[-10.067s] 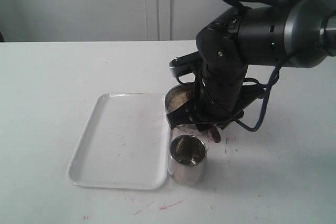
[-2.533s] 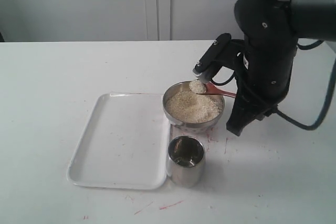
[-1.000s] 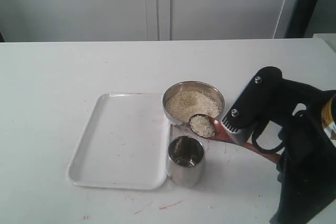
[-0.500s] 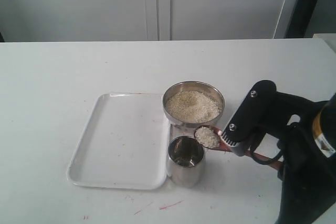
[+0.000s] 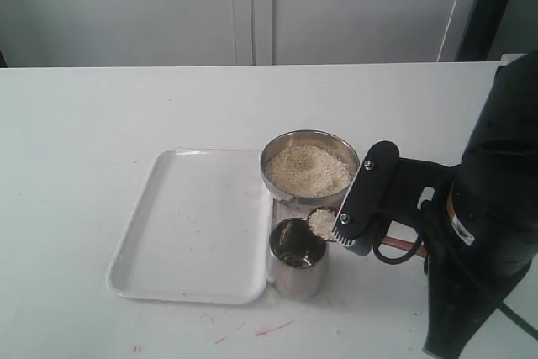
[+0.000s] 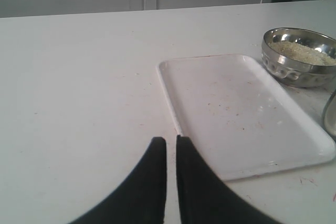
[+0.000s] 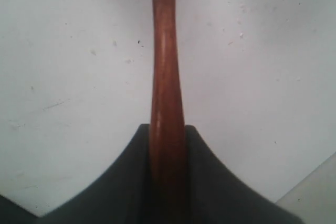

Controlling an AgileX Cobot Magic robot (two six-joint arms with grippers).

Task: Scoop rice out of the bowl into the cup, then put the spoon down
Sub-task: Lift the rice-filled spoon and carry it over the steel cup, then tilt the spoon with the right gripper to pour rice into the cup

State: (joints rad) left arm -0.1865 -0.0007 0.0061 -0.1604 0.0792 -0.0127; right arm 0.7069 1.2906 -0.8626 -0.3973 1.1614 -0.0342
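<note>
We hold the spoon [image 7: 166, 66] clamped in our right gripper [image 7: 167, 129], rice [image 5: 321, 224] level over the cup's [image 5: 296, 268] two o'clock rim for tipping. Our left gripper [image 6: 171, 145] rests closed, empty.

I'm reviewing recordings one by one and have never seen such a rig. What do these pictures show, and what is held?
This is a robot with two arms, each ending in a two-fingered tool. The wide view comes from a camera off the arms, the two close views from wrist cameras. On the white table stand a white tray, a steel bowl of rice and a steel cup. The right tool grips a wooden spoon by its handle; its head, heaped with rice, is at the cup's rim. The left tool is shut and empty, near the tray.
</note>
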